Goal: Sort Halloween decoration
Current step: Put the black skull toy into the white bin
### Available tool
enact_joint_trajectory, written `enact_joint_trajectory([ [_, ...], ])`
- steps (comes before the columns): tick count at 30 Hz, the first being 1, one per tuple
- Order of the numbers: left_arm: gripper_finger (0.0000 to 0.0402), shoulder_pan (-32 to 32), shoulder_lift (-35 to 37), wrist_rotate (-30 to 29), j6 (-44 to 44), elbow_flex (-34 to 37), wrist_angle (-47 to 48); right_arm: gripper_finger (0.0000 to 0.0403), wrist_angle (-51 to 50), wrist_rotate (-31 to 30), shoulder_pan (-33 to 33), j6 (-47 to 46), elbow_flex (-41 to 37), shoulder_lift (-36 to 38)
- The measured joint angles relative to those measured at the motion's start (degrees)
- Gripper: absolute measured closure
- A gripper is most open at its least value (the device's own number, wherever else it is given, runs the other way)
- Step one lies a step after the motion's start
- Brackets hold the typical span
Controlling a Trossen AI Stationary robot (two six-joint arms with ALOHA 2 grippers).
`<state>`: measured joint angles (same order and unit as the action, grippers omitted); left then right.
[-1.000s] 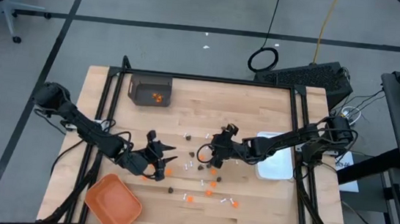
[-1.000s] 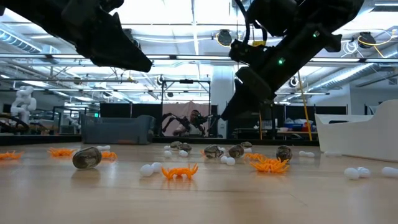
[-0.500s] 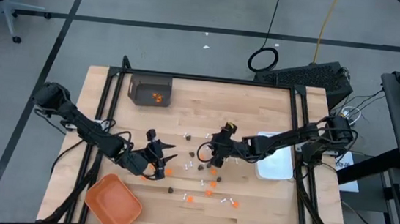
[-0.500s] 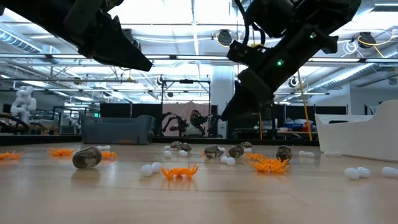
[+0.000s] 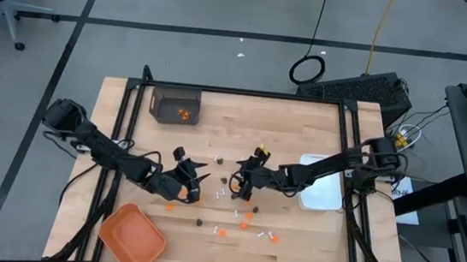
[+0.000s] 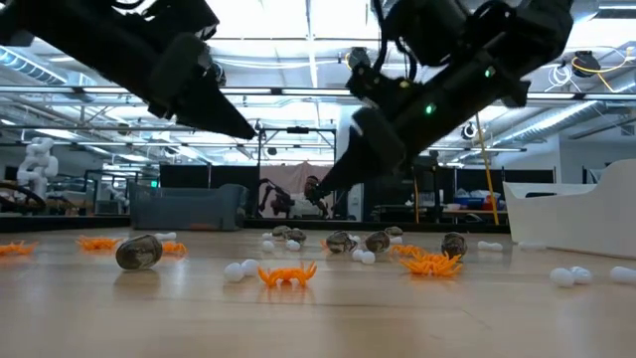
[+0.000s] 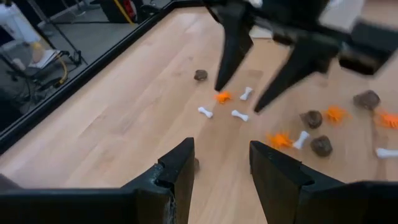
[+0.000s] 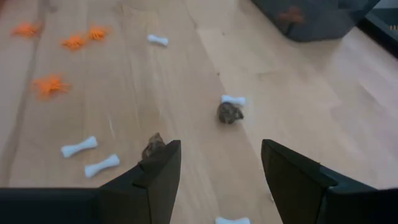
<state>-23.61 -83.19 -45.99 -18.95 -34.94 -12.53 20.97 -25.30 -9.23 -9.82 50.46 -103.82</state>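
Note:
The Halloween decoration lies loose on the wooden table point(image 5: 303, 120): orange bits point(image 5: 246, 219), dark bits point(image 5: 223, 180) and white sticks point(image 5: 273, 235). In the low view an orange bit point(image 6: 286, 273) and a dark bit point(image 6: 138, 252) rest on the tabletop. My left gripper point(image 5: 191, 183) point(image 7: 221, 163) is open and empty, above the wood left of the pile. My right gripper point(image 5: 242, 180) point(image 8: 221, 163) is open and empty, above the pile's left part; a dark bit point(image 8: 153, 147) lies by one finger, and another dark bit point(image 8: 230, 112) and a white stick point(image 8: 234, 99) lie ahead of it. The two grippers face each other.
A dark grey bin point(image 5: 176, 106) holding orange bits stands at the far left. An orange tray point(image 5: 131, 237) lies at the near left corner. A white rectangular dish point(image 5: 323, 184) stands at the right, under my right arm. Black frame rails run along the table's left and right sides.
My right gripper has gone toward the table's left edge and a little nearer, over the pile's left part. My left gripper has gone a little toward the far edge. The two grippers stand closer together. The pieces have stayed where they were.

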Motion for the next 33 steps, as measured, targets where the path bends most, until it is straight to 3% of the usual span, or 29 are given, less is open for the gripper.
enact_joint_trajectory([
  [22, 0.0249, 7.1, -0.1, 10.1, -3.2, 0.0, -1.1, 0.0195, 1.6, 0.1, -2.2, -1.3, 0.0, -3.1],
  [33, 0.0231, 9.3, -4.9, 16.6, -1.6, -0.1, -5.0, 0.0195, 6.0, 0.1, -3.6, -0.3, 0.0, -3.1],
])
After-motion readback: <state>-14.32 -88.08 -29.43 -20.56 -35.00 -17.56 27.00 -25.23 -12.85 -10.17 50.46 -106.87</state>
